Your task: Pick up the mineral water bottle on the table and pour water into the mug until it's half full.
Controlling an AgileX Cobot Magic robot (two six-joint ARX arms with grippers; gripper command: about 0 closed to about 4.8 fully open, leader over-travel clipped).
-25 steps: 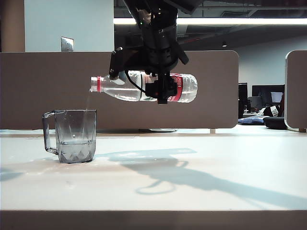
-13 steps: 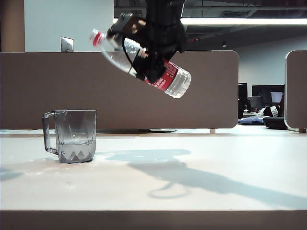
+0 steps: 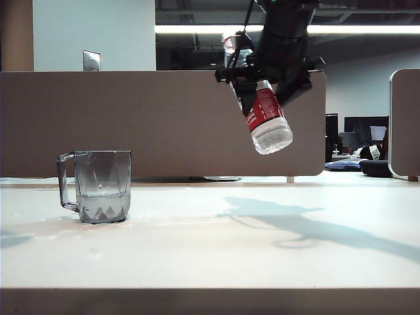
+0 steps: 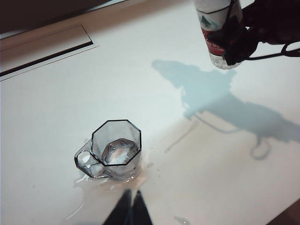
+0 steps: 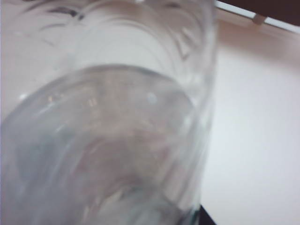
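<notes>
Your right hand (image 3: 266,85) grips the mineral water bottle (image 3: 264,108) aloft, well right of the mug (image 3: 98,186); water sits low, puddled counter (image 4: 197,159). Left hand (image 4: 127,211) appears closed, idle beside it.

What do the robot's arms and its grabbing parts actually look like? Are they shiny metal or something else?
Not shiny: they are matte black. The right arm is a chunky black column ending in a blocky right gripper, with thin black cables looping beside it; a small green light glows near its top. Of the left gripper, only two slim, dark, tapered fingers show, seen from its own wrist camera.
</notes>
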